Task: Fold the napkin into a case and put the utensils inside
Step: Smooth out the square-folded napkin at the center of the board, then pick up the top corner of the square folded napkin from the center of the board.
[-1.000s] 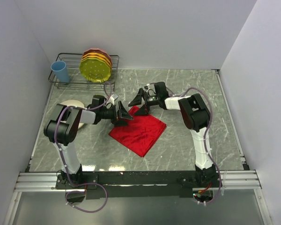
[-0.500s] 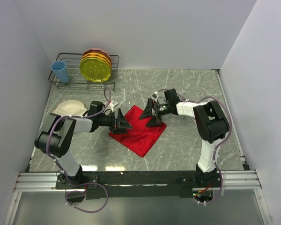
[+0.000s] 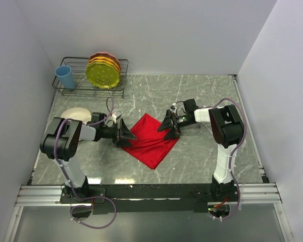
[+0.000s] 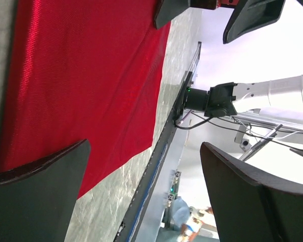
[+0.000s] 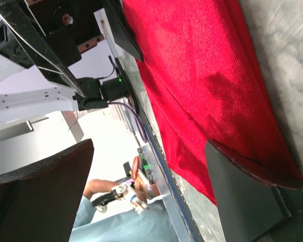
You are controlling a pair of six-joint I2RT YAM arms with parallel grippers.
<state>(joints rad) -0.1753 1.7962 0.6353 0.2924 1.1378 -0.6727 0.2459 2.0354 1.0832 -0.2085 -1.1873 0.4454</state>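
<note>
Seeing wire rack (image 3: 82, 91) at back left holding a blue cup (image 3: 65, 77) and stacked yellow-orange plates (image 3: 104, 71), shiny red napkin (image 3: 150, 142) flat as a diamond on the marble table (image 3: 202, 156), left gripper (image 3: 127, 133) and right gripper (image 3: 168, 127) at its side corners, both jaws spread wide, clamping nothing.

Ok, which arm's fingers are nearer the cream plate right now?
Left. The left fingers sit at the napkin's left corner, a little right of the plate; the right fingers are at the napkin's right edge, across the cloth.
</note>
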